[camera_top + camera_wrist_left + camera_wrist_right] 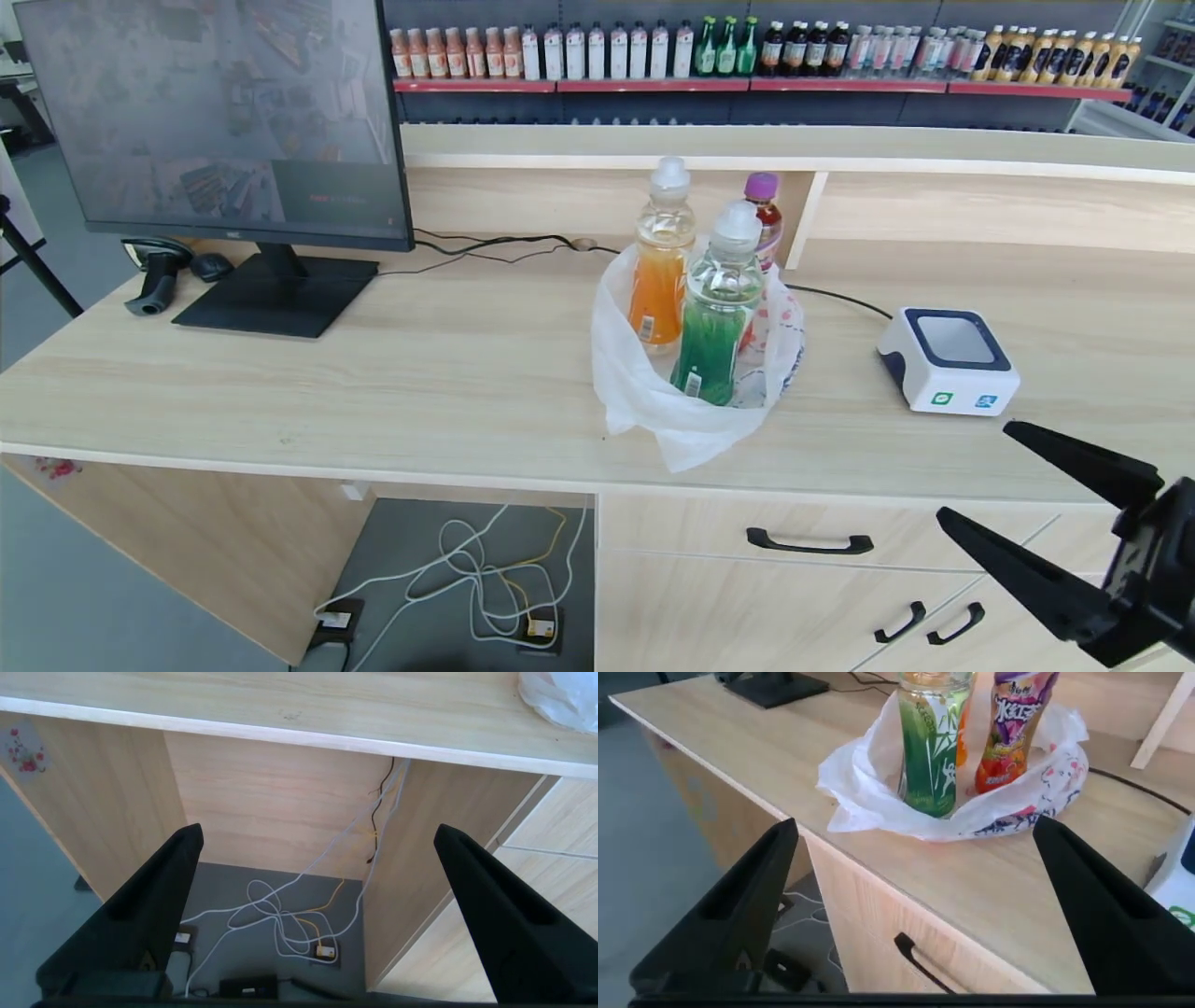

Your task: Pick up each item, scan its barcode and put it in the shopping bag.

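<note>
At centre frame the orange bottle (660, 271), green bottle (714, 322) and purple-capped bottle (766, 213) stand upright inside the shopping bag (644, 392), left of the scanner (948, 359); right gripper (975, 470), lower right, and left gripper (318, 833) both spread, empty.

The head camera looks forward and down over the counter (420, 373) from farther back. The right wrist camera, nearer, frames the shopping bag (868, 775) between its jaws; both share it. The left wrist camera faces the cables (280, 917) under the counter, between its jaws.

text: 冰红茶 on the purple-capped bottle | scanner (948, 359) — green and blue icons
</note>
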Robot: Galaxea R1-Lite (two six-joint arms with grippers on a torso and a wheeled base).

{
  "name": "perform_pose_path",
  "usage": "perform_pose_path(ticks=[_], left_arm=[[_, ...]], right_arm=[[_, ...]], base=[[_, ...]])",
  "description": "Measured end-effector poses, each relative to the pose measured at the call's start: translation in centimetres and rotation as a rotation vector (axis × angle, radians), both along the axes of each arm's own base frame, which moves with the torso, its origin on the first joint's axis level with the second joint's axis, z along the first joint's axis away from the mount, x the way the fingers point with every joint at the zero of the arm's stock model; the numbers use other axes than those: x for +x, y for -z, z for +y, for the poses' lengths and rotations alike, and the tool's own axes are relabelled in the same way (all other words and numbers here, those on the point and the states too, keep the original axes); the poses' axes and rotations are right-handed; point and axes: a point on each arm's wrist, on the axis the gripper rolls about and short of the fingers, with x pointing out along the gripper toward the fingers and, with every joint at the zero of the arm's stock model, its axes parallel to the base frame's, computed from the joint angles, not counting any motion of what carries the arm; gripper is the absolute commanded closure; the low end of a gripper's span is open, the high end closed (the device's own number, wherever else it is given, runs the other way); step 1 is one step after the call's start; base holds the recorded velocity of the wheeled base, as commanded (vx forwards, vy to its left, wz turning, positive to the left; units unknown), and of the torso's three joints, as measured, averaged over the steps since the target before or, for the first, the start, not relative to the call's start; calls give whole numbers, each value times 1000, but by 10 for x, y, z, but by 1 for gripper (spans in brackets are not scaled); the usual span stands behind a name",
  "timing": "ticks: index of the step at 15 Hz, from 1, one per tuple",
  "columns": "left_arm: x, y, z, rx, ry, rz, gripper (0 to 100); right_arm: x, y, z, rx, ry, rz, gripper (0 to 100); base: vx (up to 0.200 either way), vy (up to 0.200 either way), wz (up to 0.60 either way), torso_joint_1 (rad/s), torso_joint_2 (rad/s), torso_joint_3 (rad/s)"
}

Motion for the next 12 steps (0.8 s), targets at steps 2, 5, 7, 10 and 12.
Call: perform_pose_path(ticks=[2, 5, 7, 10, 12], left_arm=[[0, 0, 0, 0, 0, 0, 0], [0, 0, 0, 0, 0, 0, 0], [0, 0, 0, 0, 0, 0, 0], [0, 0, 0, 0, 0, 0, 0], [0, 0, 0, 1, 0, 0, 0]], right_arm=[[-31, 9, -10, -44, 14, 77, 0], [-80, 27, -25, -87, 46, 112, 0], [-108, 43, -33, -80, 103, 106, 0], [-129, 71, -40, -82, 307, 175, 0], [-133, 80, -44, -37, 476, 236, 0]], base=[[0, 0, 0, 0, 0, 0], [0, 0, 0, 0, 0, 0], [0, 0, 0, 0, 0, 0], [0, 0, 0, 0, 0, 0], [0, 0, 0, 0, 0, 0]])
